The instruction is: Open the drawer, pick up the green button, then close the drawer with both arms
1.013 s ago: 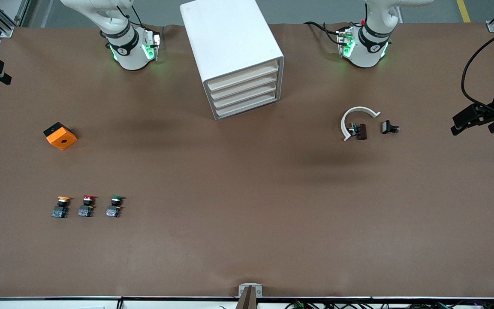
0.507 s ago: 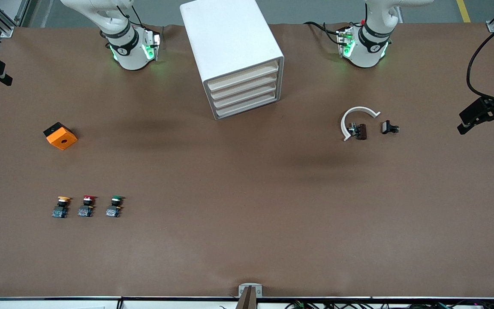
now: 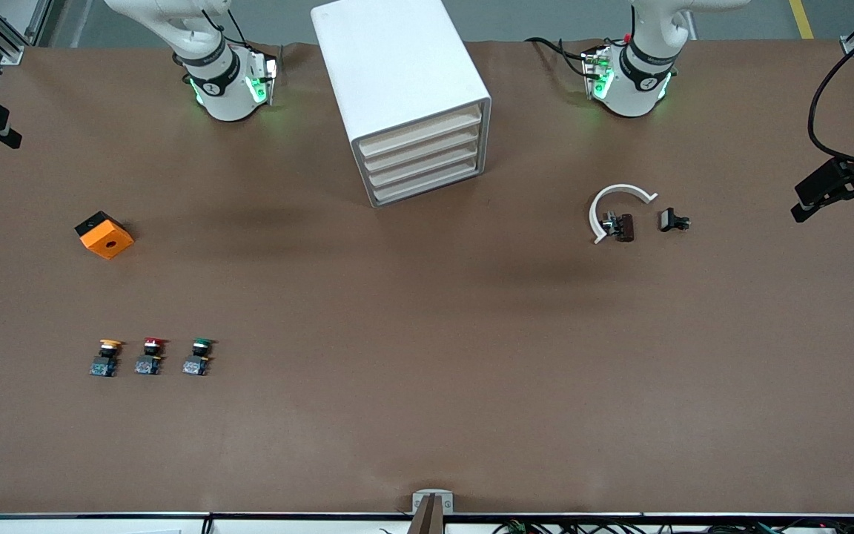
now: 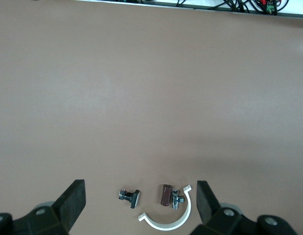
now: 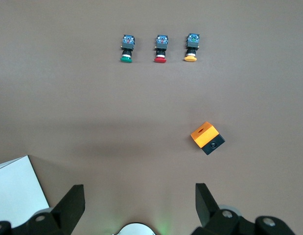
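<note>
The white cabinet [image 3: 405, 89] stands between the arm bases, and its stacked cream drawer [image 3: 421, 159] fronts are all pushed in. The green-capped button [image 3: 197, 356] stands on the table near the front camera, toward the right arm's end, and also shows in the right wrist view [image 5: 126, 50]. My left gripper [image 4: 139, 187] hangs open and empty high over the left arm's end of the table [image 3: 838, 194]. My right gripper [image 5: 139, 190] is open and empty, high over the table in front of its own arm's base [image 5: 136, 229]. The inside of the drawers is hidden.
A red-capped button [image 3: 150, 356] and a yellow-capped button [image 3: 105, 357] stand in a row with the green one. An orange and black box [image 3: 104, 235] lies farther back. A white curved clamp [image 3: 616, 204], a brown part [image 3: 623, 227] and a small black part [image 3: 673, 220] lie toward the left arm's end.
My left gripper has drifted outward toward the table's edge at the left arm's end. Nothing on the table has moved.
</note>
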